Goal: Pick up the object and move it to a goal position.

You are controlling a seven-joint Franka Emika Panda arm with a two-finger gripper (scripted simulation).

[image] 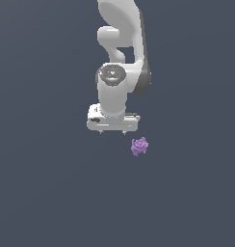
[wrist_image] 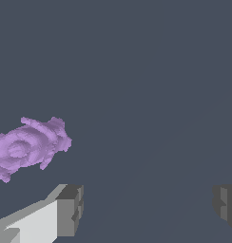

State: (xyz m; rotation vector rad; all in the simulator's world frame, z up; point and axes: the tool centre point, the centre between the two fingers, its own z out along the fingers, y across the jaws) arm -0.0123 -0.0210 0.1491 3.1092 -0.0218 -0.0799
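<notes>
The tool [image: 112, 131] hung released with fingers [wrist_image: 69, 210] spread wide on nothing, and the light-purple knobbly object [image: 139, 145] lay apart from it toward the exterior view's right, elongated in the wrist view, outside the fingers' gap.

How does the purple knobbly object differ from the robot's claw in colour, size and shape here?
Colour: the object is light purple, while the claw is white with grey fingertips.
Size: the object is much smaller than the claw.
Shape: the object is lumpy and flower-like, while the claw is blocky and straight-edged.
Shared: neither touches the other; the claw's fingers stand wide apart with nothing between them.
</notes>
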